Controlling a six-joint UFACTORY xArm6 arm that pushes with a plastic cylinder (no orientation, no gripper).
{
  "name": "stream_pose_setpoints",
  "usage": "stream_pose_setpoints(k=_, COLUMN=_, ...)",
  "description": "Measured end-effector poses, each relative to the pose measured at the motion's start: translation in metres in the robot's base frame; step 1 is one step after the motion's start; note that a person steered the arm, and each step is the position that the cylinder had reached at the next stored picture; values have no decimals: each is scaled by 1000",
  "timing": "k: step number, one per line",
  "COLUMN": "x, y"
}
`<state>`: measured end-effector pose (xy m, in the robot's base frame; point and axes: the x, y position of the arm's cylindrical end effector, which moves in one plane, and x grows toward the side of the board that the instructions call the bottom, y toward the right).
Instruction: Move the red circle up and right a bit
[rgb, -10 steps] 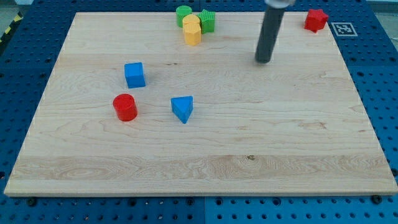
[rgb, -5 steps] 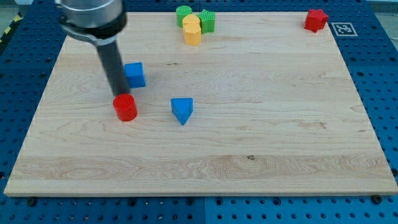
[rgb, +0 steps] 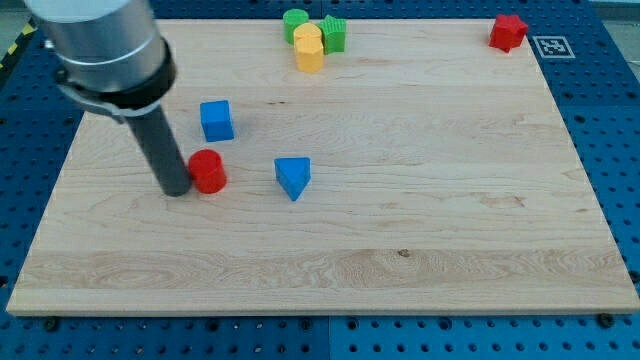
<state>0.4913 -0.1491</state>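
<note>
The red circle (rgb: 209, 171) is a short red cylinder on the wooden board (rgb: 400, 220), left of centre. My tip (rgb: 175, 190) rests on the board right against the red circle's left side, slightly lower in the view. The rod rises up and left to the grey arm body at the view's top left. A blue cube (rgb: 216, 120) lies just above the red circle. A blue triangle (rgb: 293, 176) lies to its right.
A cluster of a green circle (rgb: 295, 21), a yellow block (rgb: 310, 48) and a green block (rgb: 335, 33) sits at the board's top edge. A red block (rgb: 508, 32) sits at the top right corner.
My tip has swept from the upper right across the board to the red circle's left side. The red circle has shifted slightly to the right and up.
</note>
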Motion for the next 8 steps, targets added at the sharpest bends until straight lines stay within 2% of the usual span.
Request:
stream_pose_setpoints(k=1, x=-2, y=43)
stream_pose_setpoints(k=4, x=-48, y=136)
stream_pose_setpoints(k=5, x=-59, y=140)
stream_pose_setpoints(k=6, x=-47, y=138)
stream_pose_setpoints(k=8, x=-53, y=87)
